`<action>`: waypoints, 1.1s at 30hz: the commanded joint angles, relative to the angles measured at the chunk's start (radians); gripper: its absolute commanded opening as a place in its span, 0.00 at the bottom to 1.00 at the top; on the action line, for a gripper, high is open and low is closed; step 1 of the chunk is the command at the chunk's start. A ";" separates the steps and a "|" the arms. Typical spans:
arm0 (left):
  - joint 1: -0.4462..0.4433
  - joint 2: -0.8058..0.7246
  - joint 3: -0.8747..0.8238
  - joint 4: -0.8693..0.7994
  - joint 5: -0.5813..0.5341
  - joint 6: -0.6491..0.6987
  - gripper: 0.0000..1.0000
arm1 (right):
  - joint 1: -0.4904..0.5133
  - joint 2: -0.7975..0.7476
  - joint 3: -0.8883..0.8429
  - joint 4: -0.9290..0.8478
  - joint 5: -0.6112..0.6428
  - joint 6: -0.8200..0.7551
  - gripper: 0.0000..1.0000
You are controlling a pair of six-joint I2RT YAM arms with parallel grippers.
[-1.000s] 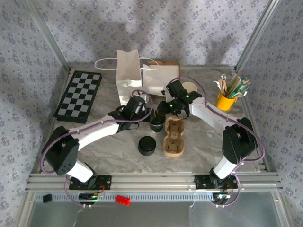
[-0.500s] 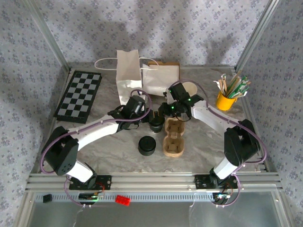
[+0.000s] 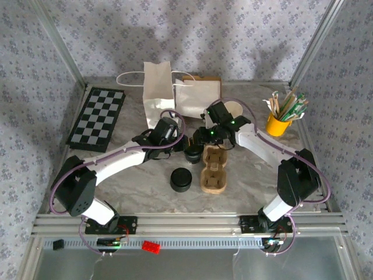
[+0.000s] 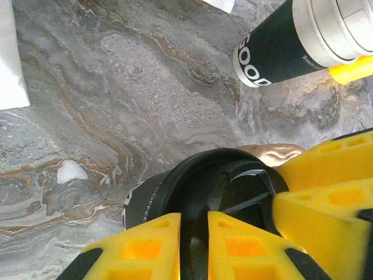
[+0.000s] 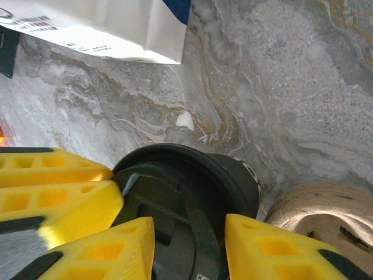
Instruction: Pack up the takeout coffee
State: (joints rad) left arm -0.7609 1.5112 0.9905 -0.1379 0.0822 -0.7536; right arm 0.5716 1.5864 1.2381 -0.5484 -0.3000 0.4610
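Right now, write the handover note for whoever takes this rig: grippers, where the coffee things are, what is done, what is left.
Left gripper: shut on the lid rim of the takeout coffee.
Right gripper: open, jaws astride the lid's other side.
Coffee: upright on the table, beside the pulp carrier. The paper bags stand behind.
Done: the cup has its lid on.
Left: the cup is not yet in the carrier or a bag. Seating it in the carrier looks like the next step.
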 commanded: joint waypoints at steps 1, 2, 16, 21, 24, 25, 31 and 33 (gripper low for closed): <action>-0.002 0.035 -0.036 -0.134 -0.005 0.008 0.16 | -0.014 0.012 0.055 -0.048 -0.011 -0.036 0.39; -0.002 0.035 -0.035 -0.135 -0.006 0.011 0.16 | -0.016 0.021 0.059 -0.044 -0.018 -0.041 0.39; -0.009 0.030 -0.030 -0.158 0.016 0.028 0.15 | -0.023 0.131 0.103 -0.081 -0.085 -0.086 0.29; -0.011 0.021 -0.035 -0.186 0.019 0.011 0.15 | -0.022 0.114 0.048 -0.085 -0.105 -0.075 0.26; -0.012 0.022 -0.040 -0.216 0.017 -0.017 0.15 | -0.028 0.102 0.006 -0.097 -0.102 -0.055 0.24; -0.012 0.023 -0.045 -0.220 0.018 -0.028 0.15 | -0.028 0.098 -0.009 -0.094 -0.100 -0.047 0.24; -0.013 0.027 -0.051 -0.218 0.018 -0.056 0.15 | -0.018 0.064 -0.102 -0.057 -0.101 -0.013 0.23; -0.013 0.021 -0.038 -0.221 0.016 -0.049 0.15 | -0.015 0.037 -0.095 -0.057 -0.088 -0.007 0.24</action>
State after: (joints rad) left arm -0.7677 1.5051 0.9855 -0.1623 0.0937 -0.7910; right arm 0.5381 1.6142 1.1934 -0.4774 -0.4000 0.4297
